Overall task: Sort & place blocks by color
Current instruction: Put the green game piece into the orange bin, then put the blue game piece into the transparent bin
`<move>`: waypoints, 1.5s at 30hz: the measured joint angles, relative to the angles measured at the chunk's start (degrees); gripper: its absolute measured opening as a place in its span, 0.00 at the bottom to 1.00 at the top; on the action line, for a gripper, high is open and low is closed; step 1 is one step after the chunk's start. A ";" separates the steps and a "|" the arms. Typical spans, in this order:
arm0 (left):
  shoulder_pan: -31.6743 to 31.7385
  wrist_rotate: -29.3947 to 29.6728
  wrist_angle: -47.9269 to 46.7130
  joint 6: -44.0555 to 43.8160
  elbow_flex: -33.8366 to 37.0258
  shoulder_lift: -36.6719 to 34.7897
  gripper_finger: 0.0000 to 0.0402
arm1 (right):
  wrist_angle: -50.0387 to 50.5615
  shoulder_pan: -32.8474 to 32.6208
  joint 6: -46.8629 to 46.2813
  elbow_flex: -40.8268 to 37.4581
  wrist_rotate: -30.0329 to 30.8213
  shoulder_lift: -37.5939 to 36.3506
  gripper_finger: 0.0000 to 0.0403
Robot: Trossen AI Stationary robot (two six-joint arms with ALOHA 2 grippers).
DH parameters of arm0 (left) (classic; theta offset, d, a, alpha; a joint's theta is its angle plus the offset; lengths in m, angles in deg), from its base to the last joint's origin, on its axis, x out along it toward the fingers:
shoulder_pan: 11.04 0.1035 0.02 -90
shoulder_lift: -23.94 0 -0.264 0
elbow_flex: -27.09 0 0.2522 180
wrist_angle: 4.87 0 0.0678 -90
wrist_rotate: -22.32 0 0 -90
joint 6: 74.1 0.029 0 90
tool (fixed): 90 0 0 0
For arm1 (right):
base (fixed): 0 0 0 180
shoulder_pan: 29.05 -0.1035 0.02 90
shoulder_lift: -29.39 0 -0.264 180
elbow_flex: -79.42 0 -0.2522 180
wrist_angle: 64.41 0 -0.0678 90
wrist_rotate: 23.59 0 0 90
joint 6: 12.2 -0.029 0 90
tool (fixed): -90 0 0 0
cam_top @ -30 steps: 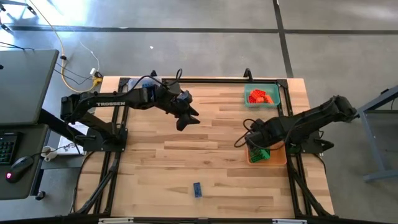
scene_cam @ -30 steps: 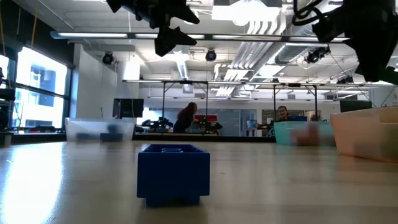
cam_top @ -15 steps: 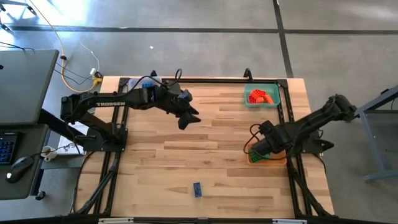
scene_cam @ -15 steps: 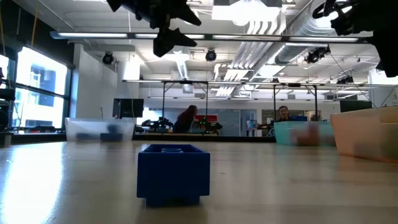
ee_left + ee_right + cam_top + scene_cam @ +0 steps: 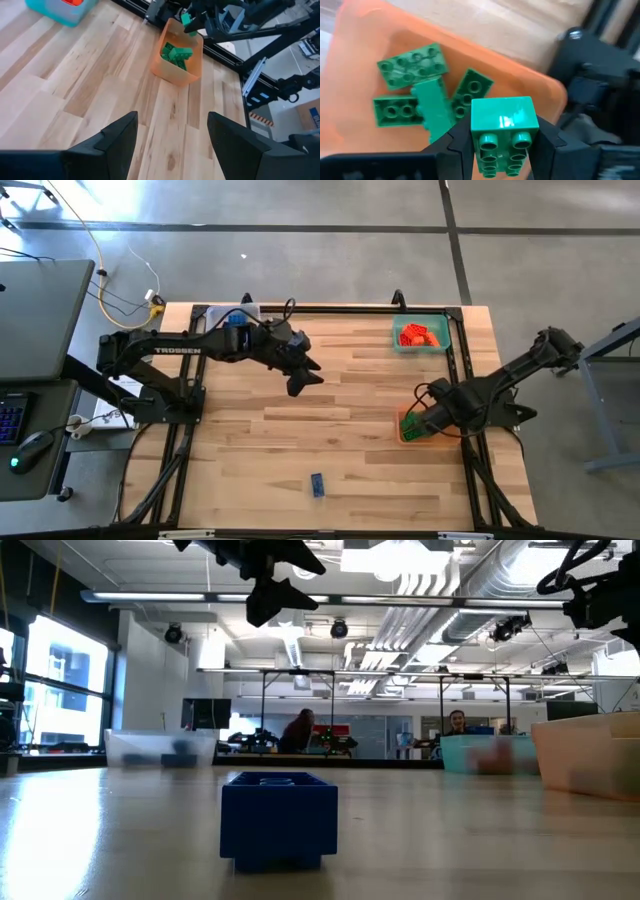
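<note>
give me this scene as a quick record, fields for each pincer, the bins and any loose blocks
right pincer: shut on a green block, over the orange bin
left pincer: open, empty, raised above the table left of its middle
orange bin: holds four green blocks, right edge of table
teal bin: holds red blocks, far right corner
clear bin: far left side, something blue inside
loose block: one blue block on the table near the front edge
</note>
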 joint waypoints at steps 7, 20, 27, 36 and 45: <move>-2.46 0.38 0.00 -0.14 0.00 0.00 0.57 | -6.66 0.00 -1.77 -6.23 -2.93 -4.08 0.28; -10.43 3.80 0.15 1.12 0.00 0.00 0.57 | -7.19 0.62 2.26 -5.58 -7.95 -3.95 0.28; -15.62 5.34 0.11 5.21 0.00 0.00 0.57 | -7.12 0.66 2.33 -5.58 -9.99 -3.95 0.40; -20.97 6.36 0.00 15.21 0.00 0.00 0.57 | -7.05 0.66 -0.17 -5.45 -9.72 -3.98 0.54; -26.09 6.58 0.03 34.52 0.00 0.00 0.57 | -5.70 0.66 -6.50 3.65 0.40 -4.00 0.54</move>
